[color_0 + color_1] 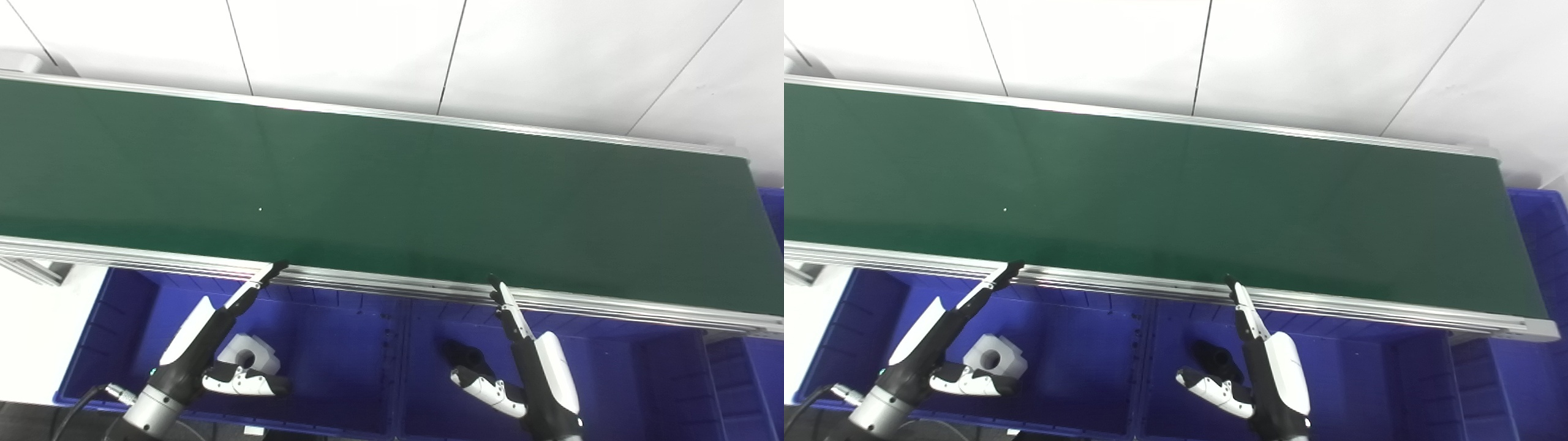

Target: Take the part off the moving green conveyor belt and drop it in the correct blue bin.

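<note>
Both hands hang low over two blue bins that sit side by side below the near rail of a long green belt (392, 202), and neither hand holds anything. Left hand (211, 343) is open: its fingers (254, 288) stretch up and to the right until their dark tips reach the belt's silver rail (392, 288), while the thumb lies apart lower down, pointing right. A white part (248, 354) rests on the floor of the left bin (337, 355), just right of this hand and directly above its thumb; it is a blocky piece with a round hole facing upward, and no long axis can be made out. Right hand (527, 361) is likewise open, fingers reaching up and slightly left to the rail, thumb spread out to the left. A black part (468, 356) lies in the right bin (618, 380), just left of this hand and above its thumb; its shape and heading are too dark to tell. No part lies on the belt's surface.
</note>
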